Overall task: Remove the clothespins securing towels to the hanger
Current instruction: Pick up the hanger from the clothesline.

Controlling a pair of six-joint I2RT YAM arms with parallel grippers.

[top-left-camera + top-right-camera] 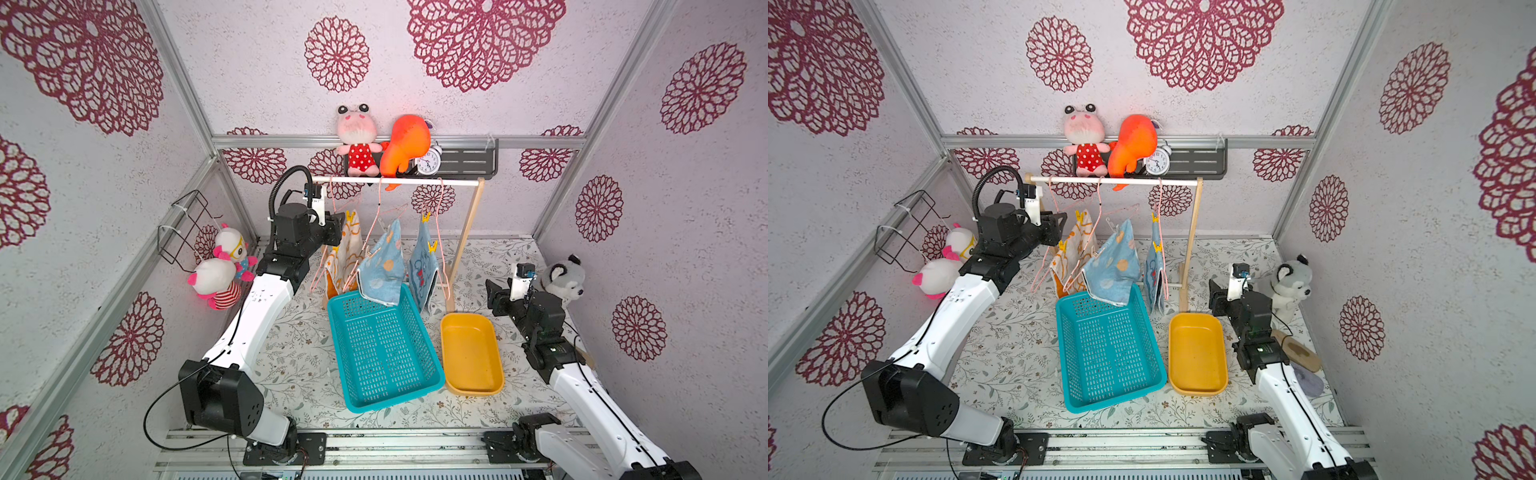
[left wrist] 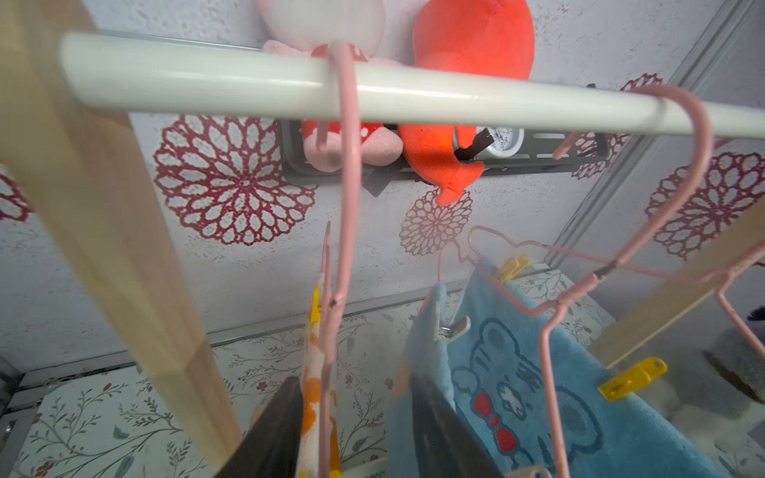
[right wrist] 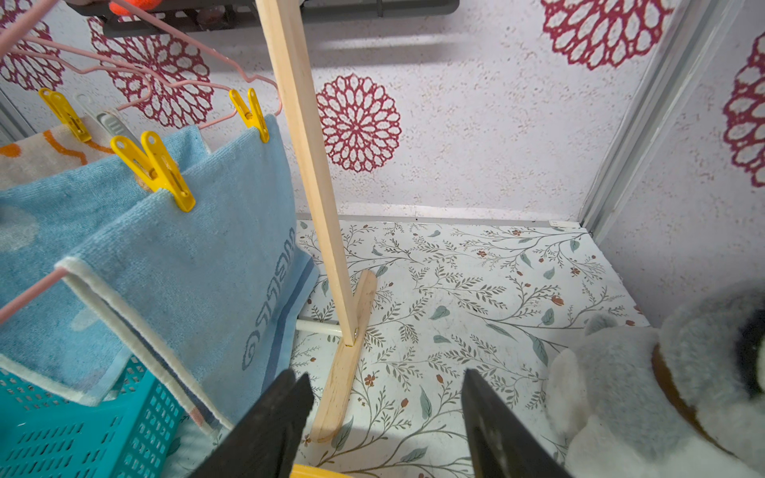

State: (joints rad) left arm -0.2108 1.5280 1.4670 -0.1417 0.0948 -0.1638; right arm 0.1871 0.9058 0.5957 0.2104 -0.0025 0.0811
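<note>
In both top views I have the rack (image 1: 399,181) at frame centre, the shelf (image 1: 465,162) behind its rail. Three towels (image 1: 384,266) hang from it on hangers (image 1: 379,203), clothespins (image 1: 432,246) on their edges. Below them on the tabletop (image 1: 299,353) sits the basket (image 1: 382,357), the tray (image 1: 469,353) just right of it. The left end effector (image 1: 341,228) is beside the leftmost towel.

Left arm (image 1: 266,307) high, right arm (image 1: 544,332) low; both jaws parted.
</note>
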